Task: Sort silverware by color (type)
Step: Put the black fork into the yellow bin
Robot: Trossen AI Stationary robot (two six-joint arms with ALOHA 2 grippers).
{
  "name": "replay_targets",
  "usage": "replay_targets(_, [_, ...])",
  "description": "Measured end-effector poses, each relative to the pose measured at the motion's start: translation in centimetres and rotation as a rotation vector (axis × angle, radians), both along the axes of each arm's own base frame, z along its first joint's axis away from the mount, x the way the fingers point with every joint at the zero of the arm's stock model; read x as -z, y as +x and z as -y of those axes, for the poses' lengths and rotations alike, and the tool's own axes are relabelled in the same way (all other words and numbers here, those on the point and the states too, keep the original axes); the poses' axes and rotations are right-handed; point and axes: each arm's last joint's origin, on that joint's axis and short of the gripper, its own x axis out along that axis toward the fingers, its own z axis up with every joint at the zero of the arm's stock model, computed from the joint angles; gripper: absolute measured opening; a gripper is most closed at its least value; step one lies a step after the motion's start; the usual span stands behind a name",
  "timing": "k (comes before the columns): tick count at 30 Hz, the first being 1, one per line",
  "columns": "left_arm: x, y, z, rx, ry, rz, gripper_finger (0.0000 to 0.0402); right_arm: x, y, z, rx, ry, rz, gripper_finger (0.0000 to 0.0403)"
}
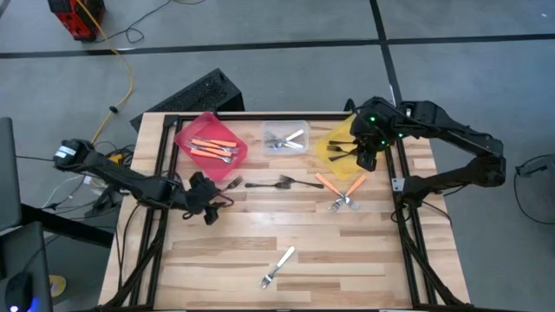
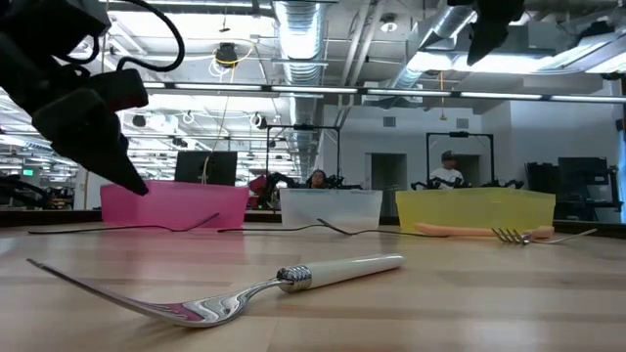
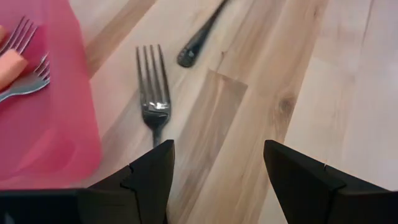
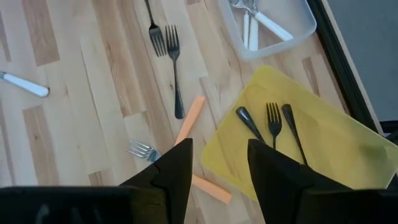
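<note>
Here the left pincer [image 1: 211, 204] hung low over the worktop [image 1: 347, 251] just beside the red bin [image 1: 211, 140], its fingers [image 3: 149, 180] spread and holding nothing, with a dark fork [image 3: 153, 99] lying straight ahead between them. The right pincer [image 1: 367, 158] hovered above the yellow bin [image 1: 334, 143], jaws apart and empty; three dark forks [image 4: 272, 124] already lay in that bin. Orange forks [image 1: 214, 147] sat in the red bin and white ones [image 1: 286, 139] in the clear bin [image 1: 286, 128]. Left loose on the worktop were two more dark forks [image 1: 279, 183] near the middle, two orange forks [image 1: 340, 191] beside the yellow bin, and a white fork [image 1: 277, 267] well apart toward the near edge. The left arm seemed set to pick up the dark fork before it. The risk was in the thin, flat handle: fingers closing on it could skid off the wood and pinch only one side, so the fork would pivot or drop on the lift. The fork also lay close by the red bin's wall, so a low approach could nudge the bin and shift its orange forks. A carry to the yellow bin would cross toward the right arm, and the two could crowd each other there.
</note>
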Motion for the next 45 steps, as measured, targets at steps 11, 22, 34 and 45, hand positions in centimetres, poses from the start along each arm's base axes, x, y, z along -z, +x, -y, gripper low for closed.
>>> replay_targets(11, [2.1, 0.5, 0.6, -0.140, 0.042, -0.108, 0.0233, 0.1, 0.3, 0.1, 0.000, -0.003, 0.006, 0.0177])
replay_targets(22, [2.5, 0.1, 0.6, -0.166, -0.039, -0.135, 0.0233, 0.1, 0.4, 0.1, -0.001, -0.004, 0.009, 0.0177])
replay_targets(34, [2.6, 1.1, 1.3, -0.053, -0.206, -0.013, 0.0233, 0.1, 0.4, 0.1, -0.001, -0.004, 0.009, 0.0177])
replay_targets(45, [2.2, 1.5, 1.1, -0.180, -0.187, 0.109, 0.0232, 0.0, 0.4, 0.1, -0.001, -0.003, 0.009, 0.0177])
